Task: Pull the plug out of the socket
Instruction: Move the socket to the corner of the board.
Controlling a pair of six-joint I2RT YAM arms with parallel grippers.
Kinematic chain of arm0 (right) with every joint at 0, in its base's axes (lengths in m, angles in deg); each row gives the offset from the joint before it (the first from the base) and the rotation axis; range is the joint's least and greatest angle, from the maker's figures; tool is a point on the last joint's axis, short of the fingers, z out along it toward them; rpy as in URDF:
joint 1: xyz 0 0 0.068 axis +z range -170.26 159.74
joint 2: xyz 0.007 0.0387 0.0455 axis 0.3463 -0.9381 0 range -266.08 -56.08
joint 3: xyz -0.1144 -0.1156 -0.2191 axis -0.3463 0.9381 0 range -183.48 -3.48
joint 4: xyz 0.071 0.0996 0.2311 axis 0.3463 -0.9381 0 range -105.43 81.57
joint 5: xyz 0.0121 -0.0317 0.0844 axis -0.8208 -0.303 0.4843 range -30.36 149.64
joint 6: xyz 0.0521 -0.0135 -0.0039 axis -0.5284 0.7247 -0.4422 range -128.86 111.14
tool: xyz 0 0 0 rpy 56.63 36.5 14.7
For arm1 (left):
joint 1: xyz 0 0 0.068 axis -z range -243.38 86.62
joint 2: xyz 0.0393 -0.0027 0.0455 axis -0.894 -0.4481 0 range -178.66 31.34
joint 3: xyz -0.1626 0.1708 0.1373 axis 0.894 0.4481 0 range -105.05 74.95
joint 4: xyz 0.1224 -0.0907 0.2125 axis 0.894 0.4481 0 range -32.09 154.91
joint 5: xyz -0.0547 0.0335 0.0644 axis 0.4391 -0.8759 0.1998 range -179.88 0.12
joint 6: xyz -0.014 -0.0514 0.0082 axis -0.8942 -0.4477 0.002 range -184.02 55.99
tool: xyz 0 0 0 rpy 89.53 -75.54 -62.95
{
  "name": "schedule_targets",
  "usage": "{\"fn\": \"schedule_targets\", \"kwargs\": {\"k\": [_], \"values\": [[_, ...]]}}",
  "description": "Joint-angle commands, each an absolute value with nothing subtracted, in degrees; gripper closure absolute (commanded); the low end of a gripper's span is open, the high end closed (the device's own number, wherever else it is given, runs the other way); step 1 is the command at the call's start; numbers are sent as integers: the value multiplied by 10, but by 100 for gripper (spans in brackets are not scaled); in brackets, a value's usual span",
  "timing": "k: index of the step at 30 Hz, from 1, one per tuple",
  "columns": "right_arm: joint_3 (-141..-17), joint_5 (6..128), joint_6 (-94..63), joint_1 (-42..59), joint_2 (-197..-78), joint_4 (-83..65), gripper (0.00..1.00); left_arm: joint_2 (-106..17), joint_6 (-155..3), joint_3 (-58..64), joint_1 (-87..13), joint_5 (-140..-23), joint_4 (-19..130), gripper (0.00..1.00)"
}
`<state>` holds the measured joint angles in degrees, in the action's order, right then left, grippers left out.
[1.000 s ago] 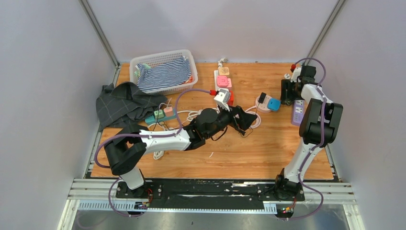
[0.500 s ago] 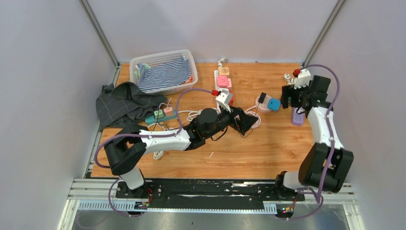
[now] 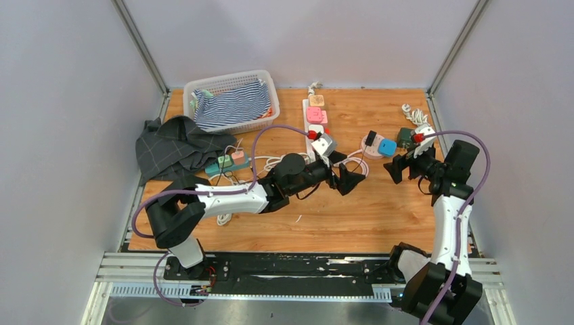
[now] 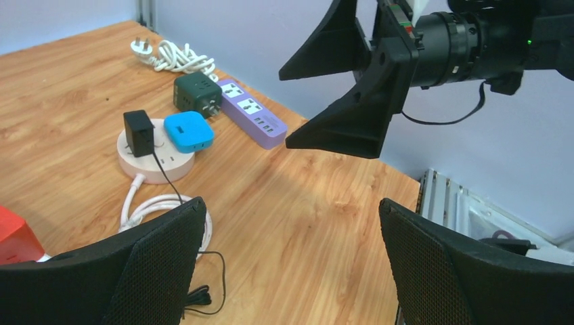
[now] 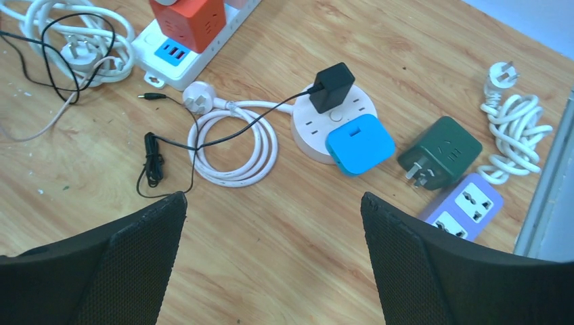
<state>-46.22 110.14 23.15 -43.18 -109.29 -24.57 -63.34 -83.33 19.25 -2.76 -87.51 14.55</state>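
A dark green cube plug [image 5: 440,152] lies loose on the wood, prongs showing, beside the purple socket strip [image 5: 464,203] and apart from it. To its left, a round pale socket [image 5: 308,132] carries a black plug [image 5: 332,87] and a blue plug [image 5: 360,143]. My right gripper [image 5: 272,198] hovers open and empty over bare wood in front of these. My left gripper [image 4: 291,202] is also open and empty, left of the round socket [image 4: 145,166], facing the right gripper [image 4: 352,88]. From the top view the green plug [image 3: 406,137] sits just behind the right gripper [image 3: 399,168].
A white power strip [image 3: 313,115] with pink and red cubes runs toward the back. Coiled white cables [image 5: 233,145] and a thin black wire [image 5: 152,166] lie near the round socket. A basket [image 3: 230,101] of striped cloth, grey fabric [image 3: 179,145] and a teal strip [image 3: 227,162] sit left.
My right arm swung forward and left, away from the purple strip, and its jaws opened wide; the green plug now lies free on the table. The left gripper shifted slightly.
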Motion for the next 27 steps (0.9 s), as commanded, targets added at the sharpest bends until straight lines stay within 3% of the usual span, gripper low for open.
{"fn": "schedule_targets", "kwargs": {"k": [1,13,17,27], "values": [[-456,1167,269,-450,-1094,-273,1,-615,-813,205,-33,-841,110,0],[-471,1172,325,-453,-1096,-327,1,-700,-813,116,-42,-774,217,0],[-478,1173,327,-452,-1089,-337,2,-696,-717,111,-5,-849,251,0],[-484,1180,329,-452,-1099,-347,2,-660,-672,107,-14,-1014,353,0]]}}
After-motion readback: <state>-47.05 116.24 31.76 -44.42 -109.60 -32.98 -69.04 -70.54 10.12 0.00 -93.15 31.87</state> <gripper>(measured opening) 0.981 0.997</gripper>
